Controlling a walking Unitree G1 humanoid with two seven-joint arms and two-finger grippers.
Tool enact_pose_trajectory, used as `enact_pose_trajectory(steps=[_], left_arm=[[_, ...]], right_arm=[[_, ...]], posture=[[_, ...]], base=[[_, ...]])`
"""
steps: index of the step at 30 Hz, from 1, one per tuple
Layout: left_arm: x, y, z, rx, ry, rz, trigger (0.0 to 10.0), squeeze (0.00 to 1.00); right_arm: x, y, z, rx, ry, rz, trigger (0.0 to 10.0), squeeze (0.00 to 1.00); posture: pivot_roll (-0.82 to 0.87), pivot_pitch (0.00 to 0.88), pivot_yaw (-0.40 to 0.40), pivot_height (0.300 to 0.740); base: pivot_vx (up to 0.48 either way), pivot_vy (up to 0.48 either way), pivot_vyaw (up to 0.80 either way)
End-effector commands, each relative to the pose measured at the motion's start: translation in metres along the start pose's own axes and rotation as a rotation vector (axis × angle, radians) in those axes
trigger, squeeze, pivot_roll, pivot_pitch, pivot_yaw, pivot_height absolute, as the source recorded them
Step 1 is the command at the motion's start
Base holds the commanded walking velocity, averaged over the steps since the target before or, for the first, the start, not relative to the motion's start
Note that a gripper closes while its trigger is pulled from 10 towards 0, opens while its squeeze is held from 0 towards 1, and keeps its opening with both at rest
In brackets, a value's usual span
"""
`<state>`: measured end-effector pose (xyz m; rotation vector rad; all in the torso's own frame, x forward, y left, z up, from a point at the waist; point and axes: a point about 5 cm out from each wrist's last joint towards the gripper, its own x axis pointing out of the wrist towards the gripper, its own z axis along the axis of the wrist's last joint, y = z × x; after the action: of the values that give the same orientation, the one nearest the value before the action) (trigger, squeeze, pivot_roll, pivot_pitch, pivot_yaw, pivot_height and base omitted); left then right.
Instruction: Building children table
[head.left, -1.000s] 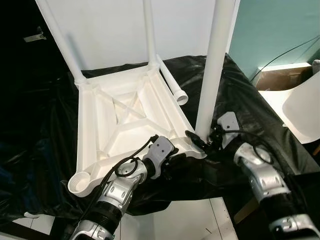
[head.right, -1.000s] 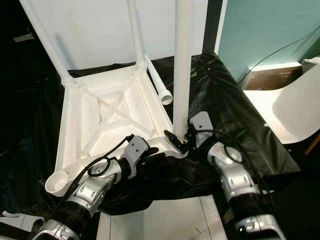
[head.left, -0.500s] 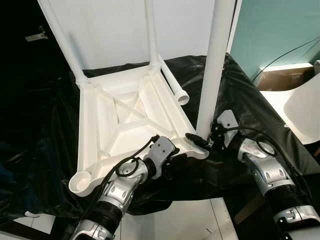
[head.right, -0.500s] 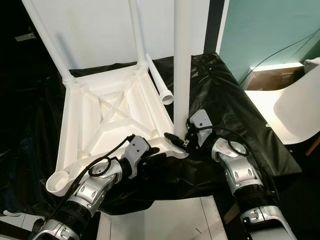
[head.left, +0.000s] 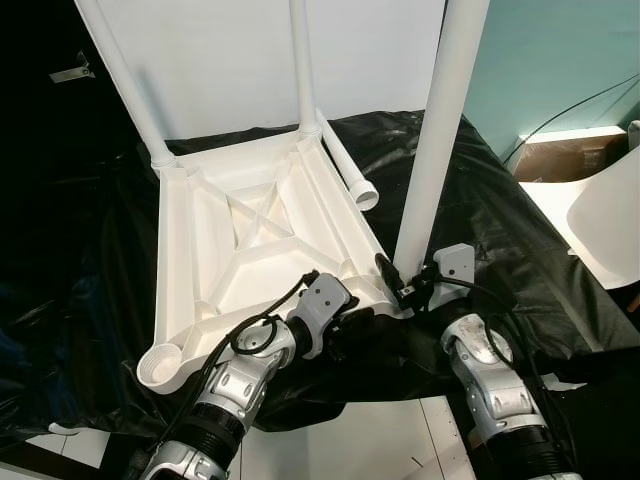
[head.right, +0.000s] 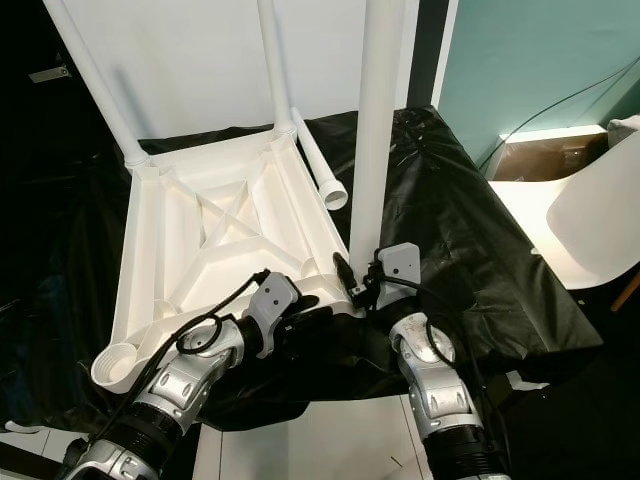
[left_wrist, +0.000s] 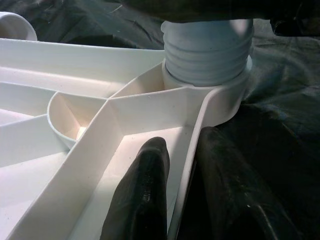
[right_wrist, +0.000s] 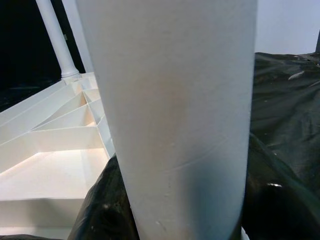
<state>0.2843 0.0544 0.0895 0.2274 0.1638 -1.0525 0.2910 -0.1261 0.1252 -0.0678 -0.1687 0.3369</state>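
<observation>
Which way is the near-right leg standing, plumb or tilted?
Tilted. The leg leans top-right from its corner socket on the upturned tabletop, threads still exposed; right claw grips its base.

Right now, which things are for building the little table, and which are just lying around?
For the job: upside-down white tabletop, leg in the right claw, loose leg, left claw pinching the tabletop's rim.

Just lying about: white chair, cardboard box, black plastic sheet.

The leg (head.left: 437, 140) held by the right claw (head.left: 405, 287) now leans rightward.
</observation>
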Motion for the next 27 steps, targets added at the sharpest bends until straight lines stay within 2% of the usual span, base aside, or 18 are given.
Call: enact_pose_trajectory(steps=[1,4,5,6,16,18,19,20,21,22,23,24,25,27], left_arm=[[-0.003,-0.011,-0.025,-0.052,0.101,-0.065,10.0,0.0],[-0.003,-0.011,-0.025,-0.053,0.1,-0.065,10.0,0.0],[-0.003,-0.012,-0.025,-0.053,0.101,-0.065,10.0,0.0],[-0.003,-0.012,-0.025,-0.053,0.101,-0.065,10.0,0.0],[-0.004,-0.013,-0.026,-0.057,0.102,-0.061,10.0,0.0],[-0.003,-0.013,-0.025,-0.056,0.1,-0.062,10.0,0.0],[-0.003,-0.013,-0.025,-0.056,0.098,-0.062,10.0,0.0],[-0.003,-0.013,-0.025,-0.056,0.098,-0.062,10.0,0.0],[-0.002,-0.012,-0.024,-0.058,0.095,-0.062,10.0,0.0],[-0.002,-0.012,-0.024,-0.058,0.095,-0.062,10.0,0.0],[-0.002,-0.012,-0.024,-0.056,0.097,-0.066,10.0,0.0],[-0.002,-0.012,-0.024,-0.046,0.104,-0.078,10.0,0.0],[-0.002,-0.012,-0.024,-0.046,0.104,-0.078,10.0,0.0],[-0.002,-0.011,-0.024,-0.044,0.104,-0.077,10.0,0.0]], right_arm=[[-0.003,0.001,-0.01,0.019,0.047,-0.024,0.0,0.0],[0.0,0.002,-0.009,0.017,0.047,-0.026,0.0,0.0],[0.001,0.004,-0.009,0.009,0.049,-0.019,9.2,0.0],[0.001,0.005,-0.008,0.001,0.05,-0.012,10.0,0.0],[0.004,-0.001,-0.008,-0.033,0.066,-0.048,10.0,0.0],[0.005,-0.002,-0.008,-0.068,0.076,-0.008,10.0,0.0],[0.006,0.001,-0.011,-0.088,0.103,0.078,10.0,0.0],[0.006,0.001,-0.011,-0.088,0.103,0.078,10.0,0.0],[0.005,0.003,-0.015,-0.1,0.14,0.185,10.0,0.25],[0.005,0.003,-0.015,-0.1,0.14,0.185,10.0,0.25],[0.003,0.003,-0.017,-0.127,0.167,0.288,10.0,0.22],[-0.002,-0.002,-0.017,-0.179,0.187,0.455,10.0,1.0],[-0.002,-0.002,-0.017,-0.179,0.187,0.455,10.0,1.0],[0.002,-0.013,-0.013,-0.242,0.185,0.47,10.0,1.0]], posture=[[-0.08,0.0,0.055,0.74],[-0.08,0.0,0.056,0.74],[-0.08,0.0,0.055,0.74],[-0.08,0.0,0.054,0.74],[-0.08,0.0,0.052,0.74],[-0.08,0.0,0.052,0.74],[-0.08,0.0,0.055,0.74],[-0.08,0.0,0.055,0.74],[-0.08,0.0,0.055,0.74],[-0.08,0.0,0.055,0.74],[-0.09,0.0,0.063,0.74],[-0.1,0.0,0.064,0.74],[-0.1,0.0,0.064,0.74],[-0.09,0.0,0.062,0.74]], base=[[0.0,0.0,0.0],[0.0,0.0,0.0],[0.0,0.0,0.0],[0.0,0.0,0.0],[0.0,0.0,0.0],[0.0,0.0,0.0],[0.0,0.0,0.0],[0.0,0.0,0.0],[0.0,0.0,0.0],[0.0,0.0,0.0],[0.0,0.0,0.0],[0.0,0.0,0.0],[0.0,0.0,0.0],[0.0,0.0,0.0]])
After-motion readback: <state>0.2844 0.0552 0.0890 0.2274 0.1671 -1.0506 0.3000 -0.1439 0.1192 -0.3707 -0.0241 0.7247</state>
